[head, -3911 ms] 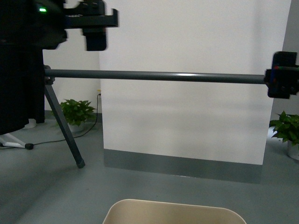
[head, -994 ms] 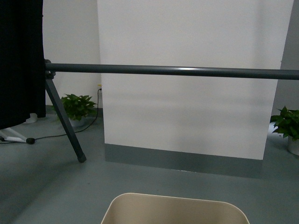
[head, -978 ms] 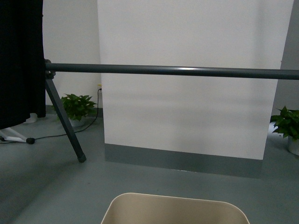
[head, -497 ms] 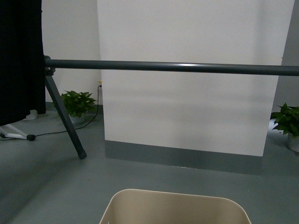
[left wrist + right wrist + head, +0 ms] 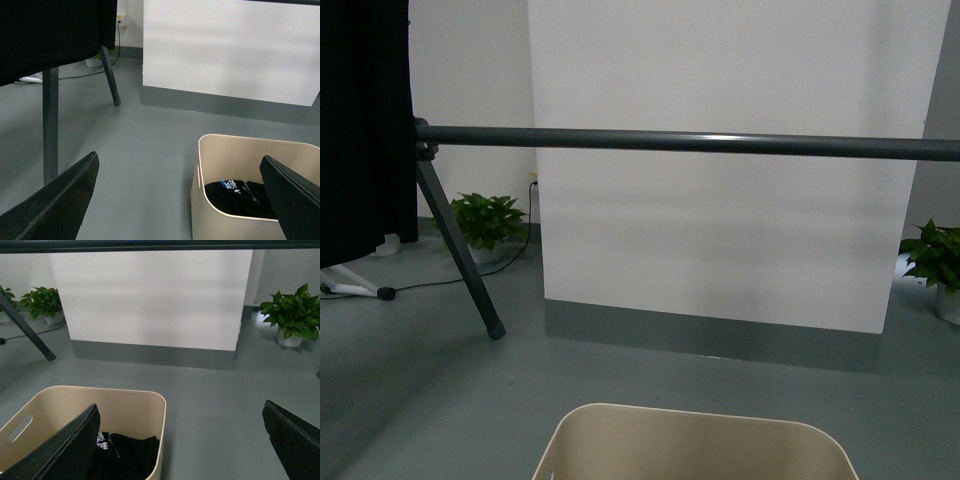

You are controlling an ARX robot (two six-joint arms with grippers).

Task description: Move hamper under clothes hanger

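Grey floor, white wall panel; hamper nr rack bar; both grippers spread.

Bare floor ahead of both open grippers. Hamper between them. Rack bar overhead, rack leg ahead-left.

Neither arm shows in the front view. Each wrist view shows its own gripper only as two dark fingers at the frame's lower corners — the left gripper and the right gripper both have their fingers spread wide apart, with nothing held between them.
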